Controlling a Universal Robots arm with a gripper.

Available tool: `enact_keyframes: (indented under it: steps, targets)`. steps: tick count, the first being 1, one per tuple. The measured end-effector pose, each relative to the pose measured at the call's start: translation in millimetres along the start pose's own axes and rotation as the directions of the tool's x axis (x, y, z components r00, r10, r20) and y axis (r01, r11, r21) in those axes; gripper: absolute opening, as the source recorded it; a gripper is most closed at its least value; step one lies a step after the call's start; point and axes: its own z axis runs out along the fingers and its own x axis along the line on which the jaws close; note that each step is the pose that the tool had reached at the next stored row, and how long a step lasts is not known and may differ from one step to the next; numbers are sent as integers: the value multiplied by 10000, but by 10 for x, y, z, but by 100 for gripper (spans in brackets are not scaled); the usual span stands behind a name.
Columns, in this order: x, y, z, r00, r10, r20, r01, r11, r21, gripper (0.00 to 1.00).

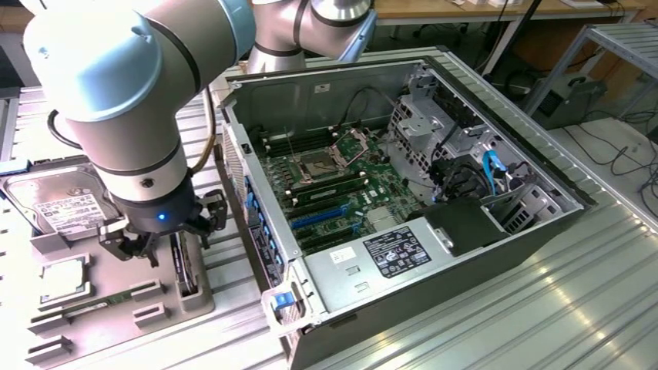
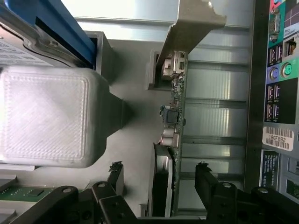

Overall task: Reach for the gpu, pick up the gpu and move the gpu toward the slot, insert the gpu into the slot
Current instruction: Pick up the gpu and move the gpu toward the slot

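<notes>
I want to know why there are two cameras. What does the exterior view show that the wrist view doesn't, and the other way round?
Exterior view: the green motherboard, its blue slot, the processor socket, the arm. Wrist view: the case's back ports and a barcode sticker. Both: the open gripper, fingers either side of the gpu standing on edge in a grey holder.

Item: my arm [image 1: 134,100], elbow raised, wrist turned straight down.
My gripper [image 1: 168,245]: jaws spread wide, fingers [image 2: 208,179] pointing down.
</notes>
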Motion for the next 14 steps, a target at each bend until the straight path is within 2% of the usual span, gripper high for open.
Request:
enact_keyframes:
  steps: [5, 6, 7, 9, 11, 13, 14]
  targets:
    - [-1, 5, -33, 9997, 231, 8, -231, 9996, 133, 73]
    - [-2, 5, -38, 9997, 246, 9, -246, 9996, 140, 73]
    - [-2, 5, -40, 9997, 259, 13, -259, 9996, 140, 71]
    - [-2, 6, -42, 9996, 272, 13, -273, 9995, 142, 58]
    - [-2, 6, -43, 9996, 275, 12, -275, 9995, 145, 58]
    - [-1, 13, -50, 9996, 279, 9, -279, 9995, 170, 45]
    - [-3, 22, -55, 9996, 277, 10, -277, 9994, 199, 45]
